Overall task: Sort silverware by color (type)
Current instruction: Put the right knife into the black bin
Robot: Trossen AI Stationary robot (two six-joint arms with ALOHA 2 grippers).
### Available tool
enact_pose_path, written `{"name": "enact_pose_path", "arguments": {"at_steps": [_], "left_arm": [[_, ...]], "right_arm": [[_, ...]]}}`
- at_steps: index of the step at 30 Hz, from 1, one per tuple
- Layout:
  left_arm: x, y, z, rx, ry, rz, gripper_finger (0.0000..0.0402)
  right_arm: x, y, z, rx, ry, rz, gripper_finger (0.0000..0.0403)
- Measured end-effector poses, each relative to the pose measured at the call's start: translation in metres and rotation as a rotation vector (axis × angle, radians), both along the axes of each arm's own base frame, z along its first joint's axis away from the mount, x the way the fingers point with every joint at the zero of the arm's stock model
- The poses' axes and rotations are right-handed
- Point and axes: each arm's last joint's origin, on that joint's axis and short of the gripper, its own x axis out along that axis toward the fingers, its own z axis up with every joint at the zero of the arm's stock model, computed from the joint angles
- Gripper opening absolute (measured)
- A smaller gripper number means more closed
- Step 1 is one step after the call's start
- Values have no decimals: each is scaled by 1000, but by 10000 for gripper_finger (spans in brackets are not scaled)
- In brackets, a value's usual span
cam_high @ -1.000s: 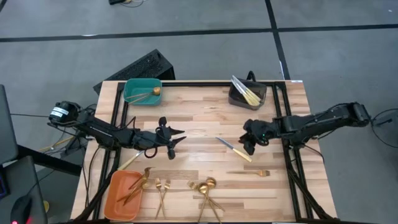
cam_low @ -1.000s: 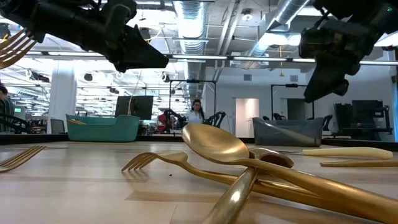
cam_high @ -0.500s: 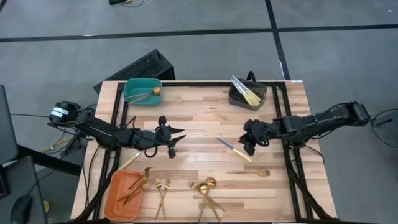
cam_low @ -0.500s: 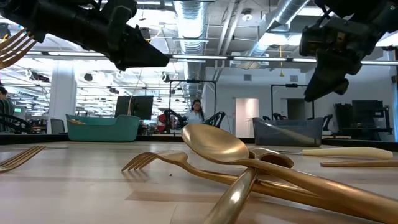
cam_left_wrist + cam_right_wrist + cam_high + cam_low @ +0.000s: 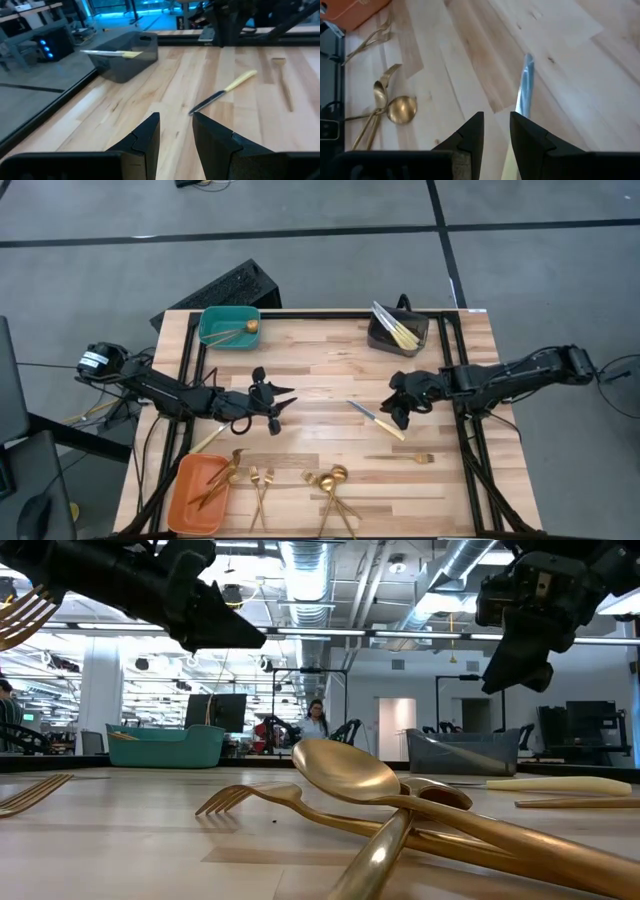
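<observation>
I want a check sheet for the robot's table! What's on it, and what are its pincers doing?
Surface: wooden table, light planks.
Job's things: one knife lies mid-table; gold spoons and forks lie near the front edge; more pieces sit in the orange bin, teal bin and grey bin.
Clutter: nothing seen.
Grippers: left pincer hovers over bare wood, slightly parted, empty; right pincer hovers by the knife, slightly parted, empty.
Cables: some at both table ends.
Surroundings: grey floor; a person far behind.

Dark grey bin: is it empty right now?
No, the high view shows the dark grey bin at the table's far edge holding several knives with pale handles.
</observation>
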Motion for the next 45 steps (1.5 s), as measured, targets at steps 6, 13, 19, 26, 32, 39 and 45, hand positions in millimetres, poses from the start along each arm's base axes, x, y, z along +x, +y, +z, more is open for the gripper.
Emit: {"name": "enact_pose_path", "arguments": {"at_steps": [6,13,19,26,32,39,45], "left_arm": [[0,0,0,33,15,-9,104],[-1,-1,1,2,8,-41,104],[-1,0,2,-10,-6,-21,104],[-1,0,2,-11,-6,-20,104],[-13,3,20,6,-49,-2,104],[-61,12,65,6,-221,-59,93],[-81,14,47,-33,-244,-126,68]], "right_arm": [[-1,0,0,-23,6,-21,118],[-2,4,-1,-98,13,-59,118],[-5,4,-4,-89,50,-73,118],[-3,-2,-3,-136,33,-119,118],[-8,-15,9,-236,105,-148,118],[-27,-15,57,-338,-99,-54,118],[-31,10,60,-185,-274,320,118]]}}
